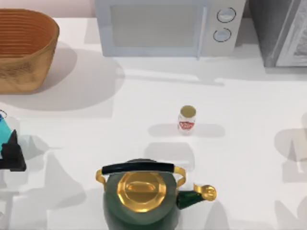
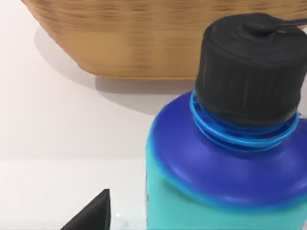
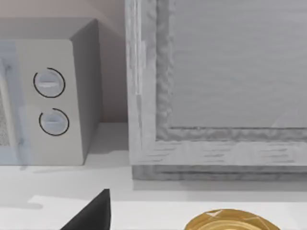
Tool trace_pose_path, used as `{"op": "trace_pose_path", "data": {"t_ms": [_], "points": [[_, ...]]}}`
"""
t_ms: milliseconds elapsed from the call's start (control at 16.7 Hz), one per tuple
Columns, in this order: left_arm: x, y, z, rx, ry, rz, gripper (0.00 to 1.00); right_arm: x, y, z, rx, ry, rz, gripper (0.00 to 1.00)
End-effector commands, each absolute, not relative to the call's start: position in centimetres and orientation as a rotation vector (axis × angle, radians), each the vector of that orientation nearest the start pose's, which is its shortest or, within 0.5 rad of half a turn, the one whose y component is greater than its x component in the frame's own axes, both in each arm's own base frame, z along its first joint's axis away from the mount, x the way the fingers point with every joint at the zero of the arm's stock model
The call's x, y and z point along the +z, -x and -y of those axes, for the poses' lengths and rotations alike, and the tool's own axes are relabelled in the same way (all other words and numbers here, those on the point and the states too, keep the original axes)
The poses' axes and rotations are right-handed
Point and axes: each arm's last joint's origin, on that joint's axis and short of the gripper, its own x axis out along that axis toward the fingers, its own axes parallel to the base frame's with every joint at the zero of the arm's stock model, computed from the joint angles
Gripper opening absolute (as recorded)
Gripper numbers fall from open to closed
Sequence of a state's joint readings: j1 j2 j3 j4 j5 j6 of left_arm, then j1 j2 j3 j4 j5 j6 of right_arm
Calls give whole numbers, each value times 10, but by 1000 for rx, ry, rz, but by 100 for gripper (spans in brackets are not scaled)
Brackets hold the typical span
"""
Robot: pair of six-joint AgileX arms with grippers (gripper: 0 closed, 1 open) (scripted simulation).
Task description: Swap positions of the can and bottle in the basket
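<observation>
The white can [image 1: 187, 120] with a red label and gold top stands upright near the middle of the table, outside the basket. The woven basket [image 1: 24, 72] sits at the far left back, and no object shows in its visible ribbed inside. The cyan bottle [image 1: 3, 127] stands at the table's left edge, partly cut off. My left gripper [image 1: 9, 143] is open just in front of it. Its wrist view shows the bottle [image 2: 216, 191] very close, with a black cap and blue shoulder. The basket [image 2: 144, 43] lies beyond, and one dark finger [image 2: 93, 213] is beside the bottle.
A green-and-gold kettle [image 1: 141, 201] stands at the front centre, close to the can. A microwave [image 1: 163, 26] lines the back, with a grey framed cabinet [image 1: 283, 33] to its right. The right wrist view shows my open right gripper's finger [image 3: 93, 213] and the gold top of another object.
</observation>
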State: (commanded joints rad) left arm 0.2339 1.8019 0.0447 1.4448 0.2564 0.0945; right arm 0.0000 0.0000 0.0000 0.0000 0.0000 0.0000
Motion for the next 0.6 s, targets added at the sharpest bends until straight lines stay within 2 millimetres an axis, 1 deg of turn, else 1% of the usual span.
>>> {"op": "trace_pose_path", "data": {"t_ms": [240,360,600], "points": [[64,-221,-37,-20,-5,-299,100,160,-106,1,0,0,0,100],[59,-234,-36,-20,-5,-299,100,160,-106,1,0,0,0,100],[59,-236,-36,-20,-5,-300,100,160,-106,1,0,0,0,100]]}}
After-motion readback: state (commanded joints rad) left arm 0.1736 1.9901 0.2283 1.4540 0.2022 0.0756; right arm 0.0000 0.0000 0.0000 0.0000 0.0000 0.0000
